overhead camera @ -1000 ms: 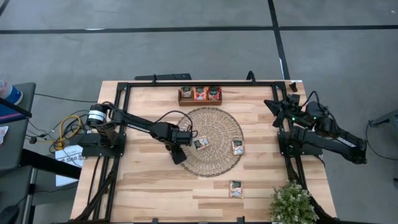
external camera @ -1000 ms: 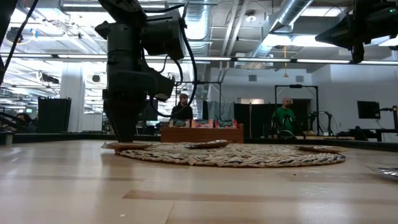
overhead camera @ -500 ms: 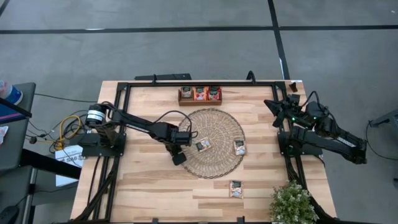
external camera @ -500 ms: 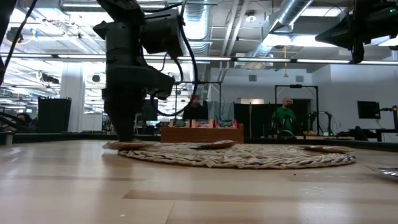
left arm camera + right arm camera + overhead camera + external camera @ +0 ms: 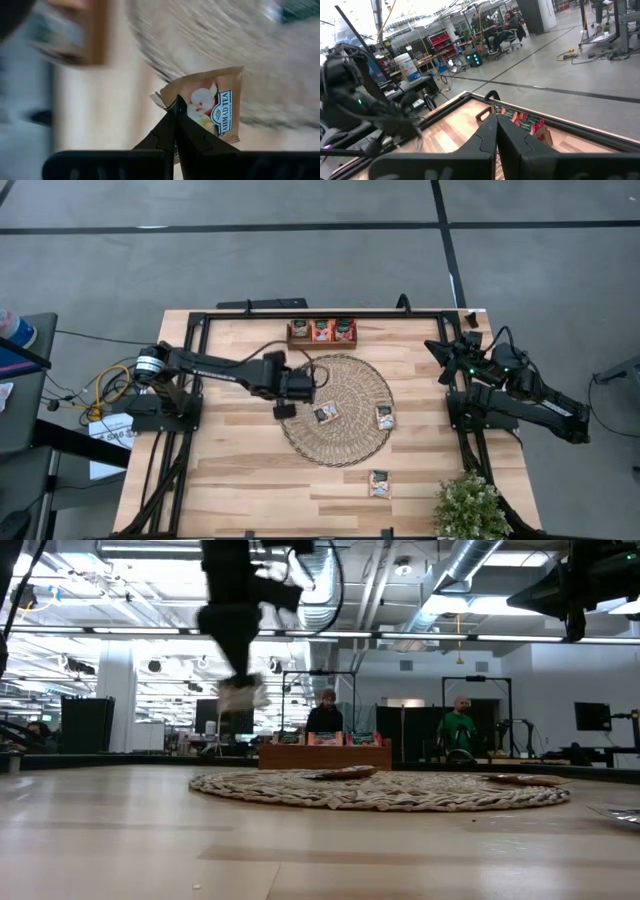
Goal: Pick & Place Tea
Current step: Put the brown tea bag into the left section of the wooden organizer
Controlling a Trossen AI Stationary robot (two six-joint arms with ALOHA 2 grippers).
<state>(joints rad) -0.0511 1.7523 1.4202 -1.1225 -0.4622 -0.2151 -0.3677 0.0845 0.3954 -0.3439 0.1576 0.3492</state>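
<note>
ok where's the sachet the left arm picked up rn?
Pinched in the left gripper, the sachet hangs in the air over the woven mat's left edge in the high view, short of the wooden tray.

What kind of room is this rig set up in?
Most likely an open robotics lab or workshop. The low view shows exposed ceiling ducts, and people stand at other stations behind the table. The right wrist view shows office chairs on a wide concrete floor.
</note>
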